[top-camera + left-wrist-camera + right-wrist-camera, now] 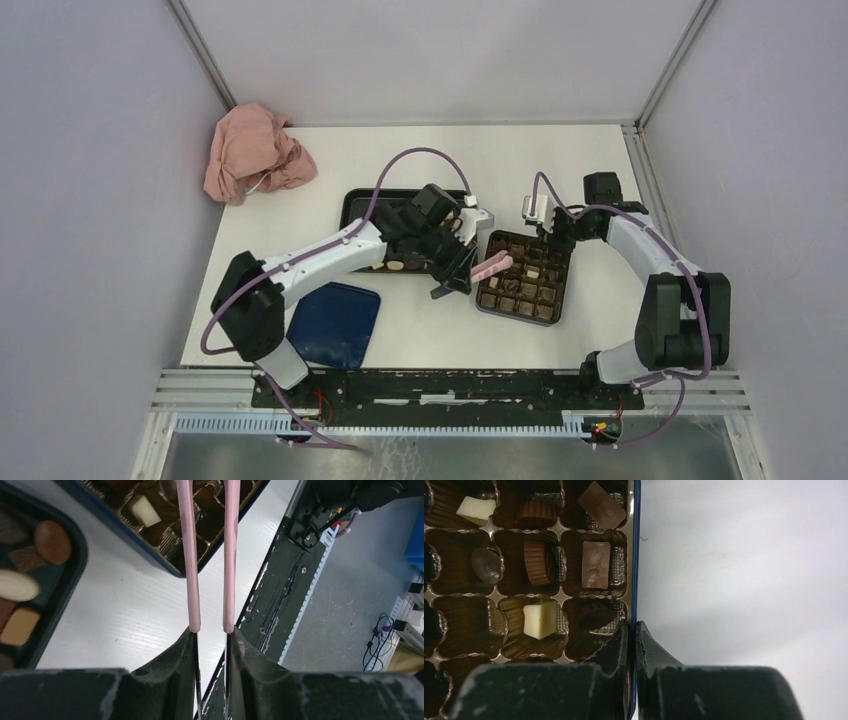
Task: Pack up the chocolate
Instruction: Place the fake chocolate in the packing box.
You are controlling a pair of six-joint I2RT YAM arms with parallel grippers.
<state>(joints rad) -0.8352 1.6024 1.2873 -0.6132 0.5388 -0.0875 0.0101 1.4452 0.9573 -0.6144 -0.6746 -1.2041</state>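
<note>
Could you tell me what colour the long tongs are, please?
The tongs are pale pink; clearest in the left wrist view.

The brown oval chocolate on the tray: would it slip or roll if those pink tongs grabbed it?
Probably slippery: the oval chocolate looks smooth and rounded, offering the tongs little flat surface. It seems to lie on a broad side in the tray, so it likely won't roll far.

We see the chocolate: brown, dark and cream-white pieces lying singly in rows, upper left of the right wrist view.
</note>
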